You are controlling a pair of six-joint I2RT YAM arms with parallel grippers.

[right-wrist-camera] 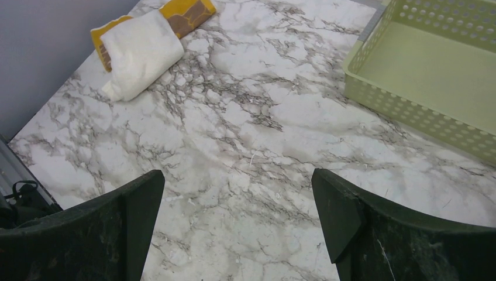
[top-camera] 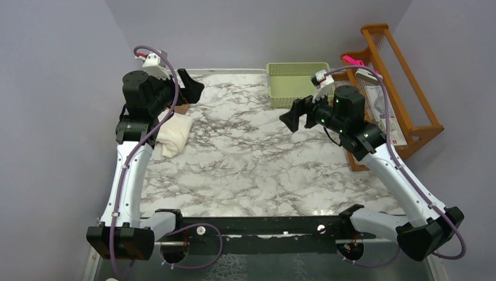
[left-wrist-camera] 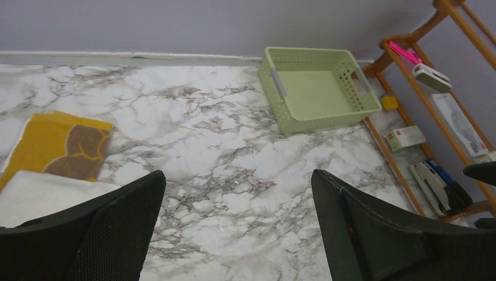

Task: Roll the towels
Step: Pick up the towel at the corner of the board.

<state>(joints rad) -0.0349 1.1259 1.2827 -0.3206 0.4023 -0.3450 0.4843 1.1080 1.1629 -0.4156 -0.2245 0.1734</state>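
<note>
The cream-white towel (top-camera: 174, 133) lies bunched and folded at the table's left side. It overlaps the mustard-yellow bear-print towel (top-camera: 183, 109), which is mostly hidden under my left arm in the top view. The left wrist view shows the yellow towel (left-wrist-camera: 58, 143) flat, with the white towel (left-wrist-camera: 41, 193) in front of it. The right wrist view shows the white towel (right-wrist-camera: 140, 52) on top of the yellow one (right-wrist-camera: 187, 14). My left gripper (top-camera: 190, 88) is open and empty, raised just behind the towels. My right gripper (top-camera: 295, 117) is open and empty above the table's middle right.
A pale green plastic basket (top-camera: 298, 65) stands empty at the back of the table, right of centre; it also shows in the left wrist view (left-wrist-camera: 275, 82) and the right wrist view (right-wrist-camera: 409, 111). A wooden rack (top-camera: 403, 88) holding small items stands along the right edge.
</note>
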